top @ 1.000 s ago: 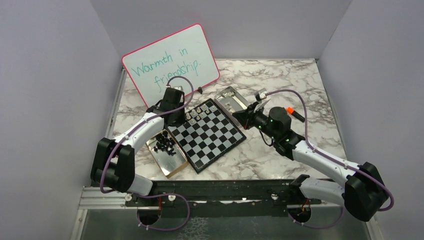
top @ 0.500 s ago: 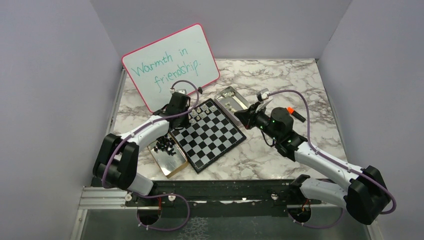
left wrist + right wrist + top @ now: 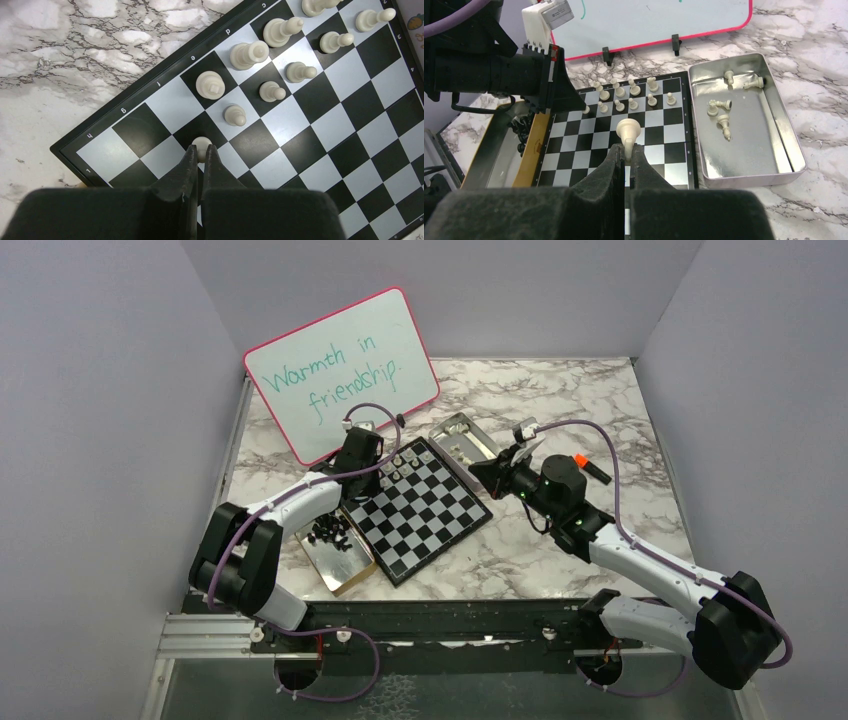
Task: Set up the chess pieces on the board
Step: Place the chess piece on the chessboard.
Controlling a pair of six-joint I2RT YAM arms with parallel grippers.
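The left claw (image 3: 201, 152) is clenched on a small white pawn (image 3: 201, 143). The pawn stands on a square near a corner of the board (image 3: 320, 130). The right claw (image 3: 626, 152) pinches another white piece (image 3: 628, 130), bottom end up, in the air above the board.

Closest to the arms, a gold tin (image 3: 350, 575) sits just left of the board, with a heap of black pieces (image 3: 328, 530) inside. More white pieces (image 3: 248, 54) stand on the board's far rows. By the board's right side a silver tin (image 3: 791, 150) holds a few loose white pieces (image 3: 718, 106). Behind everything leans a pink-rimmed whiteboard (image 3: 345, 370).
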